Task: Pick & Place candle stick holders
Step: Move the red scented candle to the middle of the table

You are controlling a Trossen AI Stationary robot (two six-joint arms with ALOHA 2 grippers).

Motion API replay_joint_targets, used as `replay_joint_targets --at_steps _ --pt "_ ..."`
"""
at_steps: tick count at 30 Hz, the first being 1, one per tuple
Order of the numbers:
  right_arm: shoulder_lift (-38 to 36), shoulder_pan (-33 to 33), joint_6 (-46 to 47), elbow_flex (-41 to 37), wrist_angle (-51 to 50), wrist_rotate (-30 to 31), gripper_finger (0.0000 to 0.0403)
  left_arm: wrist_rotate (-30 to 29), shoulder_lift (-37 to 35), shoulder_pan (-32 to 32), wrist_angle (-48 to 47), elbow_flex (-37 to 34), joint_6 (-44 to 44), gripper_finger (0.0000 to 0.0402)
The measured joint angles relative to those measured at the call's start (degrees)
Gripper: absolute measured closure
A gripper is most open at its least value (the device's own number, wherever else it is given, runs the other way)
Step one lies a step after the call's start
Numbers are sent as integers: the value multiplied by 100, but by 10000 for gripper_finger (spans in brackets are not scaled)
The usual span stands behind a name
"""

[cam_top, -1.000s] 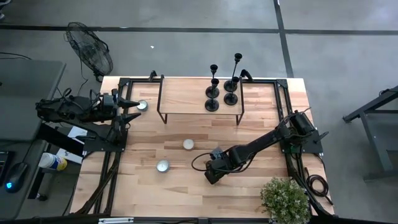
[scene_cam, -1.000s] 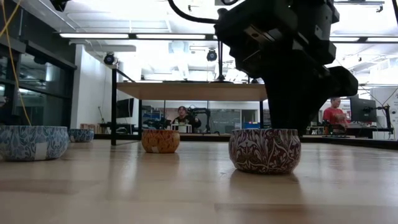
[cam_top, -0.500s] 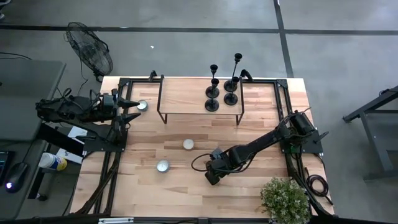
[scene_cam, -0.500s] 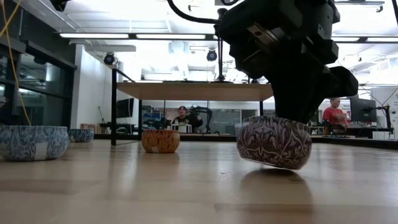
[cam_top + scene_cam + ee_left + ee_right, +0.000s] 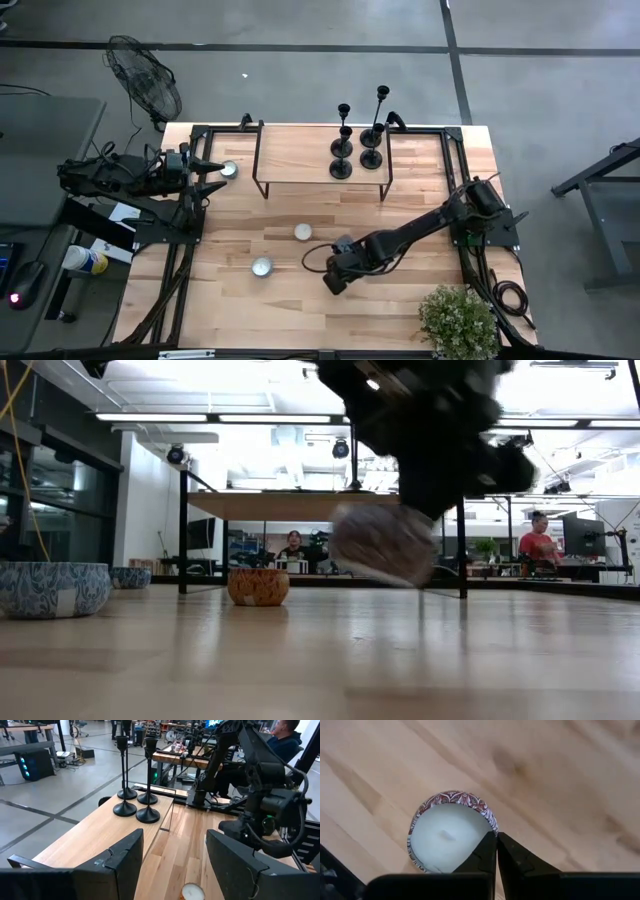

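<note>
Four black candle stick holders [image 5: 355, 150] stand by their round bases on a raised wooden shelf at the table's far side; they also show in the left wrist view [image 5: 136, 802]. My right gripper [image 5: 335, 280] is at the table's near middle, shut on a dark red patterned candle tin [image 5: 451, 836], which hangs above the table in the low view [image 5: 383, 545]. My left gripper [image 5: 215, 175] waits open at the far left, with a small candle tin [image 5: 231, 170] just before it. My right gripper pinches the tin's wall at its rim [image 5: 493, 827], one finger over the white wax inside and one outside. The fingers come from above, pointing down. The tin hangs below them, tilted and lifted clear of the table.
Two more candle tins stand on the table [image 5: 302, 232] [image 5: 262, 266]; in the low view they show as an orange tin [image 5: 258, 586] and a blue one [image 5: 52, 589]. A potted plant [image 5: 458, 320] stands at the near right corner. The shelf's metal legs [image 5: 257, 175] stand on the table.
My right gripper has risen and gone a little toward the table's left edge, now shut on the patterned tin. The tin stood on the table a second ago, then tipped, and now hangs tilted and clear of the wood.
</note>
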Motion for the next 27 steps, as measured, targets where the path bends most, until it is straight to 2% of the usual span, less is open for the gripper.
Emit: replay_joint_targets --at_steps 17,22,27 --pt "92 -760 -815 1108 25 682 403 258 0 1 4 0 -15 191" --pt "886 -760 -1129 2090 -223 549 402 267 -1 0 0 0 -11 191" --pt "1722 -748 -1014 3286 -1634 502 402 302 -1 1 0 0 -7 191"
